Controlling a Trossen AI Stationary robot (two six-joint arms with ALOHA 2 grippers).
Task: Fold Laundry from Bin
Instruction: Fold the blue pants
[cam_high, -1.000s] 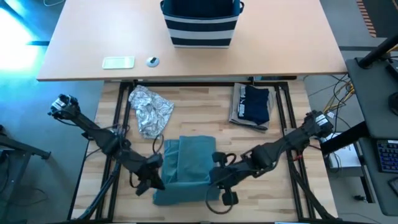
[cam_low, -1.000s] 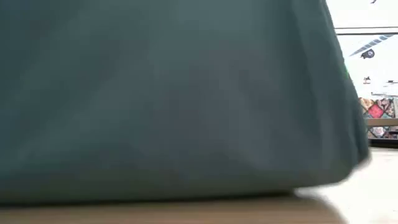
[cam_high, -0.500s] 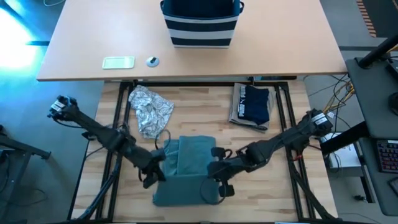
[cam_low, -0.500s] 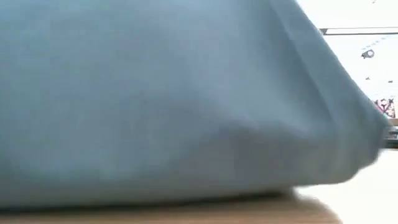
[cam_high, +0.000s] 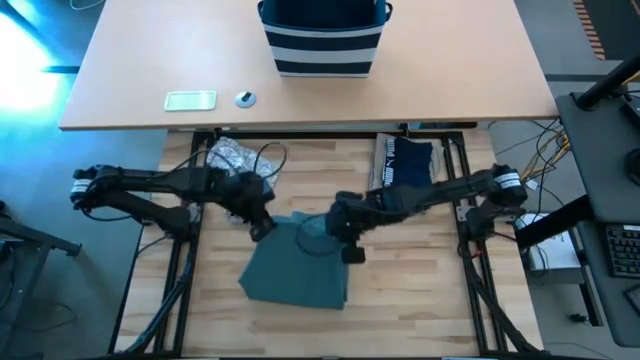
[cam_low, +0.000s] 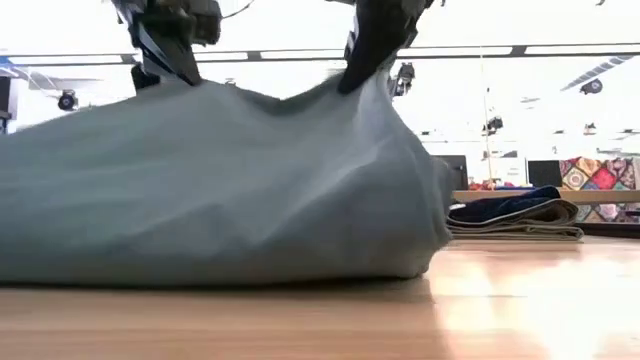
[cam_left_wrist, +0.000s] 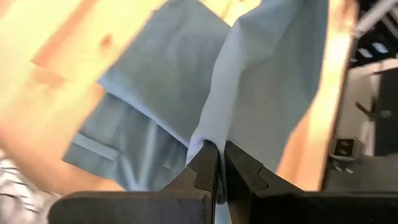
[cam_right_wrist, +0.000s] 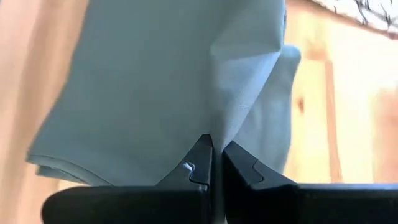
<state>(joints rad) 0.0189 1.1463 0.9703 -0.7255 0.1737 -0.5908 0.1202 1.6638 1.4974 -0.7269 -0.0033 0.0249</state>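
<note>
The large teal-green garment (cam_high: 296, 268) lies in the middle of the wooden table, its lower layers on the boards (cam_low: 220, 270). Its upper edge is raised between my two grippers. My left gripper (cam_high: 262, 228) is shut on the left end of that edge, and my right gripper (cam_high: 340, 226) on the right end. In the low view they come down from above, the left gripper (cam_low: 168, 62) and the right gripper (cam_low: 368, 66). The striped navy bin (cam_high: 322, 38) stands on the far desk. My left gripper pinches a bunched fold of the teal garment's raised edge (cam_left_wrist: 209, 138) between its two fingers, slanting down from the left. The cloth falls away below the fingers onto the layers on the table. My right gripper pinches the raised edge at its right end (cam_right_wrist: 215, 132) between its two fingers, slanting down from the right. The cloth slopes from the fingers (cam_low: 372, 48) down to the table, and it dips a little between the two grippers (cam_low: 272, 96).
A crumpled grey-white patterned garment (cam_high: 236, 160) lies at the far left of the table. A folded navy garment with white print (cam_high: 408, 166) lies on a tan one at the far right. A small card (cam_high: 190, 100) and a round thing (cam_high: 246, 98) lie on the far desk.
Both grippers have gone from the table's near edge toward its far edge, staying shut on the teal garment. The edge they hold has been carried over the rest of the garment, which stays on the table. The cloth has moved away from the low camera.
</note>
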